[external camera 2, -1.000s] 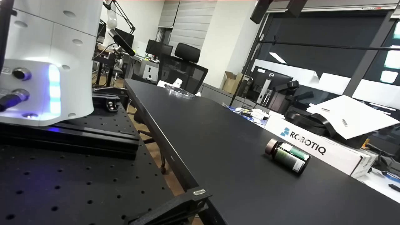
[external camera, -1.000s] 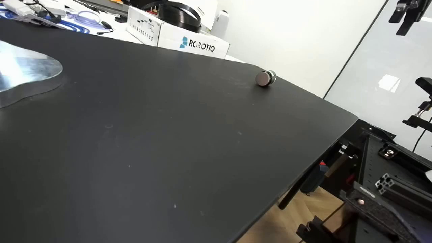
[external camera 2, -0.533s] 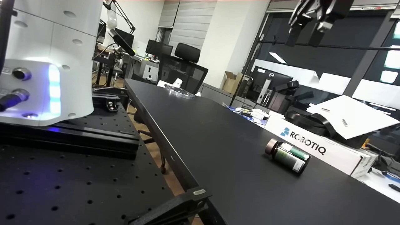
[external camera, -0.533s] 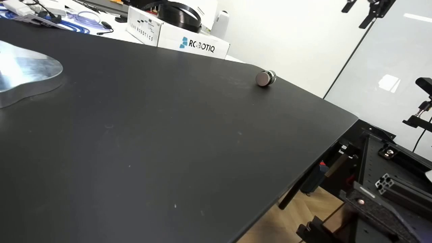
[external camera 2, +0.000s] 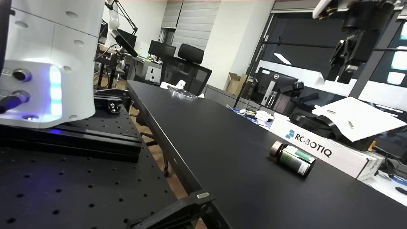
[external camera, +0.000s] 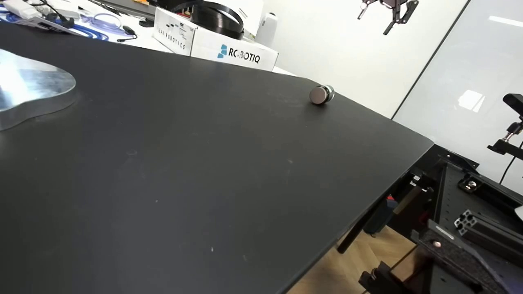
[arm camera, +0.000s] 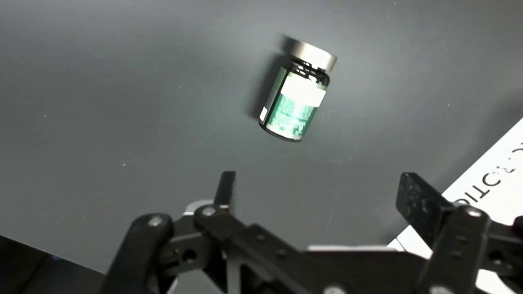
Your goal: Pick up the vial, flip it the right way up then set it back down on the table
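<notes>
The vial is a small dark bottle with a tan metallic cap and a green and white label. It lies on its side on the black table (external camera: 204,163). It shows in both exterior views (external camera: 320,94) (external camera 2: 293,159), cap toward the camera in an exterior view, and in the wrist view (arm camera: 295,96), cap pointing away from the gripper. My gripper (arm camera: 318,175) is open, with nothing between its fingers. It hangs high above the table in both exterior views (external camera: 372,25) (external camera 2: 337,79), well apart from the vial.
A white Robotiq box (external camera 2: 318,149) stands along the table's far edge near the vial; it also shows in the wrist view (arm camera: 490,179). A shiny metal sheet (external camera: 36,81) lies at the table's other end. The robot base (external camera 2: 47,63) stands beside the table.
My gripper has moved left in an exterior view, and right and down into fuller view in an exterior view, over toward the vial's end of the table. The vial has not moved.
</notes>
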`<state>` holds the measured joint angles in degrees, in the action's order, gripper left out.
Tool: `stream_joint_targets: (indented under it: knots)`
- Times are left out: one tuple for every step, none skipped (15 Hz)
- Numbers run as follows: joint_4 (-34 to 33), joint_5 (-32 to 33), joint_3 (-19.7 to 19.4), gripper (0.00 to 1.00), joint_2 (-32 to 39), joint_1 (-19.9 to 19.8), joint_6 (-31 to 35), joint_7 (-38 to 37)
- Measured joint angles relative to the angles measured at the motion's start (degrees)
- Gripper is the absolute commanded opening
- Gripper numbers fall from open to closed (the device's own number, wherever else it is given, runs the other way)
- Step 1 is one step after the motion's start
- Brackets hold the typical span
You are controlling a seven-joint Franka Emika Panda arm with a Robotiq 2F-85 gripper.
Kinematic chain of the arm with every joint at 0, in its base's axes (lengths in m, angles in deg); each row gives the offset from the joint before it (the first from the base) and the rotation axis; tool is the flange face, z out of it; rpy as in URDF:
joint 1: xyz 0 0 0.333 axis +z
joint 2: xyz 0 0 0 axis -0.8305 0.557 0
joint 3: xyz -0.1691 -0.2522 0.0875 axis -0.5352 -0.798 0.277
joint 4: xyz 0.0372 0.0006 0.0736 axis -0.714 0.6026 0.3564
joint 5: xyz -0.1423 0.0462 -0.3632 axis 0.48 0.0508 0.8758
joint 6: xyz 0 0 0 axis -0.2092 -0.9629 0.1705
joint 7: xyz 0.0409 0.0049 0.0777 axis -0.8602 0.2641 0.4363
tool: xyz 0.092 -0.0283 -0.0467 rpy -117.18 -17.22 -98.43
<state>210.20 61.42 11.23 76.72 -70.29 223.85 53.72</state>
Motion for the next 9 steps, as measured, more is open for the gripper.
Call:
stream_joint_targets:
  knots:
    - [-2.6,0.0,-0.1,1.00,2.4,0.1,0.0,-2.7]
    - [-4.9,-0.2,-0.2,1.00,4.6,0.2,0.0,-5.2]
    - [-7.1,-0.3,-0.4,1.00,6.7,0.4,0.0,-7.8]
    - [-9.1,-0.3,-0.7,1.00,8.8,0.6,0.0,-10.5]
    - [-10.7,-0.4,-1.0,1.00,10.7,0.8,-0.1,-13.1]
    - [-12.1,-0.3,-1.5,1.00,12.6,1.2,-0.3,-15.8]
    - [-13.2,-0.3,-1.9,1.00,14.3,1.7,-0.7,-18.4]
    - [-14.0,-0.4,-2.2,1.00,15.8,2.0,-1.5,-20.6]
    - [-14.6,-0.6,-2.3,1.00,17.2,2.4,-2.3,-22.2]
